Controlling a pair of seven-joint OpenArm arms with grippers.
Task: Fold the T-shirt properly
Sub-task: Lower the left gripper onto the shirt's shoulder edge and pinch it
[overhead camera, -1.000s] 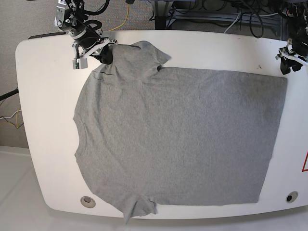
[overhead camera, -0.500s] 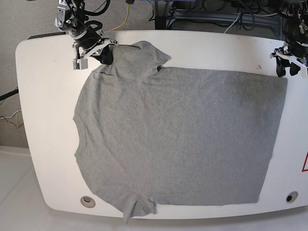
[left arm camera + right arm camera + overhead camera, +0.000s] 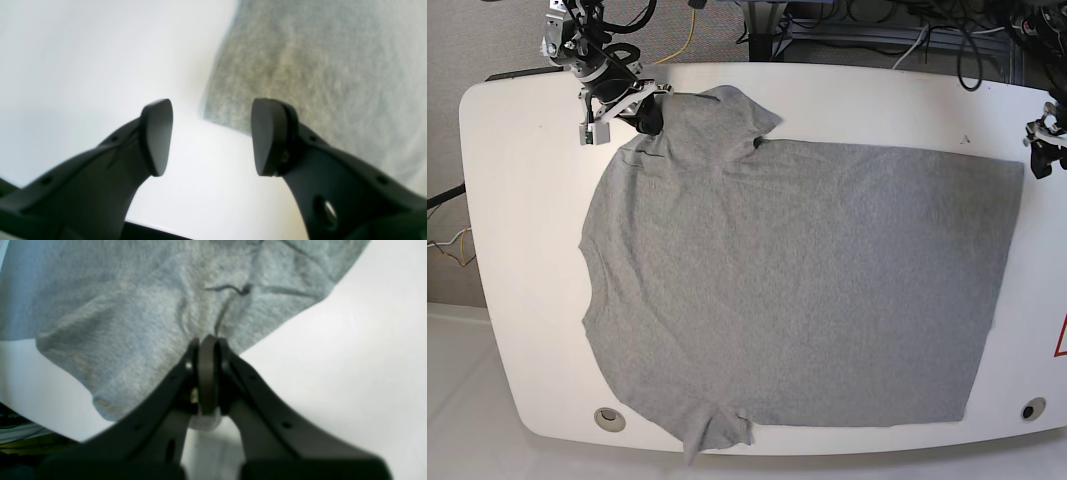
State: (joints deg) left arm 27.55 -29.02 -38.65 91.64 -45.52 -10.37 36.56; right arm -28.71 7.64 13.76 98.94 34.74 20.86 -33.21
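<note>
Base view: your T-shirt (image 3: 797, 290) lies flat across the table (image 3: 517, 250). Right gripper (image 3: 207, 350) pinches its far sleeve; left gripper (image 3: 211, 136) hangs spread, empty, beside the hem corner.

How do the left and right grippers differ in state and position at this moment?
The left gripper stands open and empty, while the right gripper is shut on the T-shirt. The left gripper hovers over bare white table just beside the shirt's edge; the right gripper pinches bunched fabric near the sleeve. Both sit at the table's far edge in the base view, at opposite ends of the shirt.
</note>
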